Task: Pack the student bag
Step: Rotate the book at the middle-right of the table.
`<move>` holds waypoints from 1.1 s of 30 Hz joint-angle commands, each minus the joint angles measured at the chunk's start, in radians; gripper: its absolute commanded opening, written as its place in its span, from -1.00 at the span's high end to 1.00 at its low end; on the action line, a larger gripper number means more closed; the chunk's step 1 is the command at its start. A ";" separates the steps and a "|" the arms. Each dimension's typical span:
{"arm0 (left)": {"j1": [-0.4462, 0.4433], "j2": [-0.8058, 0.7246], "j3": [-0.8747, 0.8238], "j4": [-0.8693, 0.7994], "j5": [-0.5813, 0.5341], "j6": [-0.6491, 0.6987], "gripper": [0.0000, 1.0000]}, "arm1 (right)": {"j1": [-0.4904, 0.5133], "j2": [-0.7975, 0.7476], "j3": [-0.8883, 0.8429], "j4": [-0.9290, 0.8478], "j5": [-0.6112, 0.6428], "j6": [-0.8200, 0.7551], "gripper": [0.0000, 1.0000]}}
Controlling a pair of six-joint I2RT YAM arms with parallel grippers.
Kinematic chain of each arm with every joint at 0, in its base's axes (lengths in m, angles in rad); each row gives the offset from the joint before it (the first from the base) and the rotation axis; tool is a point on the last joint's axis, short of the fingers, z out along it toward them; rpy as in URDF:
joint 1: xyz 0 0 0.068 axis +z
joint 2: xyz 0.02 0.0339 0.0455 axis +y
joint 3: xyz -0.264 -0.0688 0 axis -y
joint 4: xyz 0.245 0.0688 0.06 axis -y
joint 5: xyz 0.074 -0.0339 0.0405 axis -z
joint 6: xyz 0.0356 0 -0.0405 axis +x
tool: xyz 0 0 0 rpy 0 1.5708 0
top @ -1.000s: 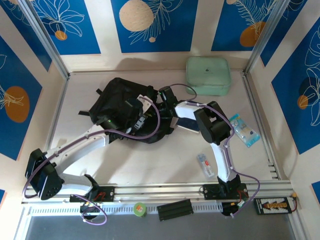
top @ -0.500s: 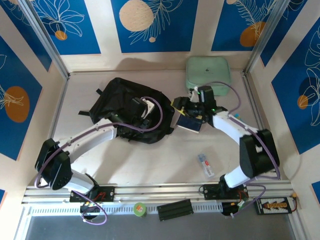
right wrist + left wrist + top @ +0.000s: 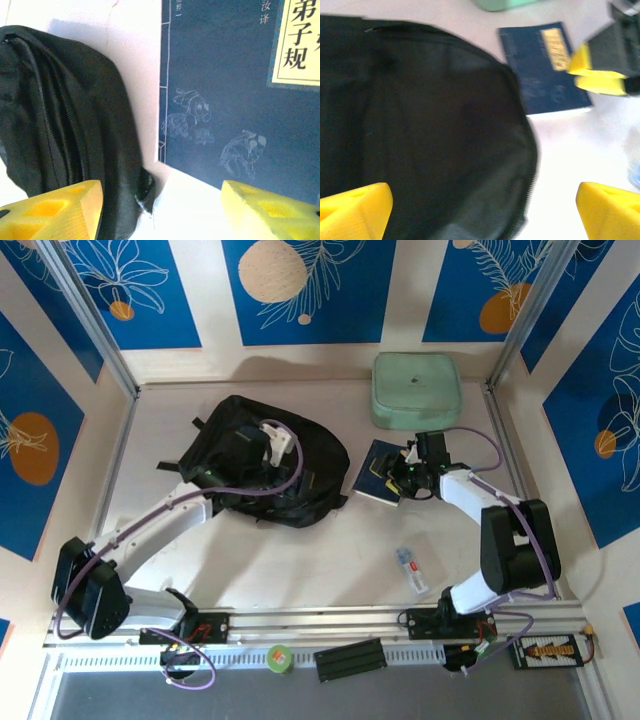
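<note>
A pale counter (image 3: 300, 560) is carrying everything. The student bag (image 3: 315, 480), a large black soft backpack with zip tracks and loose straps, is lying slumped toward ten o'clock of the counter's middle. A mint-green case (image 3: 416, 390) is sitting at one o'clock. A navy book (image 3: 372, 475) with a yellow title label is lying flat just beside the bag, at its three o'clock, probably waiting to be packed. The left hand (image 3: 278, 438) is hovering over the bag, fingers spread wide and empty, likely to open it. The right hand (image 3: 402, 472) is hanging over the book, fingers apart and empty, seemingly lining up a pickup.
</note>
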 commanded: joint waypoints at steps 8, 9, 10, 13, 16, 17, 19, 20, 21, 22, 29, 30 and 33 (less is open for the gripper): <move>0.139 0.224 -0.065 -0.008 -0.217 -0.237 -0.75 | 0.042 0.133 0.056 -0.030 -0.003 0.013 -0.23; 0.150 0.241 -0.069 -0.013 -0.263 -0.238 -0.74 | 0.042 0.138 0.047 -0.034 -0.003 0.008 -0.23; 0.165 0.259 -0.073 -0.014 -0.289 -0.237 -0.76 | 0.044 0.140 0.038 -0.040 -0.003 0.005 -0.21; 0.213 0.311 -0.069 0.000 -0.293 -0.216 -0.77 | 0.048 0.142 0.011 -0.072 0.006 -0.006 -0.20; 0.261 0.360 -0.044 -0.001 -0.302 -0.188 -0.79 | 0.061 0.132 -0.014 -0.105 0.022 -0.010 -0.20; 0.281 0.374 -0.037 0.005 -0.298 -0.172 -0.79 | 0.068 0.126 -0.021 -0.116 0.026 -0.010 -0.20; 0.322 0.397 -0.021 0.012 -0.288 -0.144 -0.79 | 0.077 0.111 -0.036 -0.141 0.018 -0.006 -0.20; 0.344 0.404 -0.013 0.014 -0.286 -0.129 -0.79 | 0.081 0.098 -0.047 -0.151 0.013 -0.001 -0.20; 0.363 0.407 -0.003 0.011 -0.281 -0.118 -0.80 | 0.085 0.087 -0.062 -0.155 0.010 0.002 -0.20; 0.384 0.409 0.009 0.006 -0.274 -0.104 -0.80 | 0.089 0.074 -0.078 -0.159 0.005 0.003 -0.20; 0.407 0.313 0.084 -0.080 -0.170 -0.032 -0.82 | 0.083 -0.034 -0.062 -0.215 0.028 -0.014 -0.21; 0.404 0.292 0.082 -0.082 -0.133 -0.038 -0.82 | 0.081 -0.049 -0.045 -0.220 0.041 -0.018 -0.22; 0.383 0.216 0.064 -0.080 -0.046 -0.075 -0.87 | 0.070 -0.051 0.018 -0.225 0.107 -0.039 -0.26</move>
